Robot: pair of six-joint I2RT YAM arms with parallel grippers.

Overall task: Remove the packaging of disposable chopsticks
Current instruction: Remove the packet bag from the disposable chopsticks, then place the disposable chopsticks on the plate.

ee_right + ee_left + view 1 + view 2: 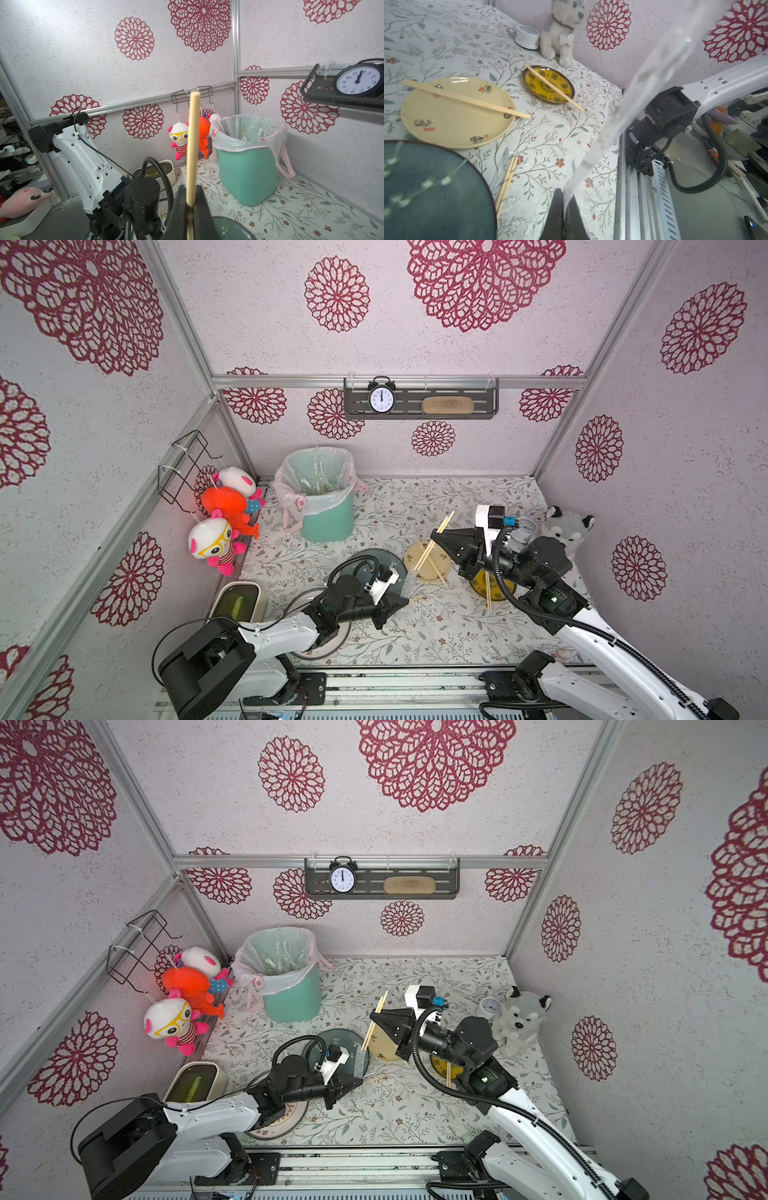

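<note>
Above the cream plate (437, 572), the right gripper (433, 536) was clamped shut on bare chopsticks (446, 521); near that plate, the left gripper (565, 199) pinched shut on an empty sleeve (629, 108). Slick film might slip free before reaching the bin (328, 518).

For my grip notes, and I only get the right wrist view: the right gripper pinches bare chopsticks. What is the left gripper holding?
Observer: The left gripper is shut on the end of a clear sleeve.
Operator: Any pairs already unwrapped?
Observer: A bare pair lies across the cream plate, a second pair across the yellow plate.
Operator: Anything still wrapped?
Observer: A third pair beside the dark green plate seems still sleeved.
</note>
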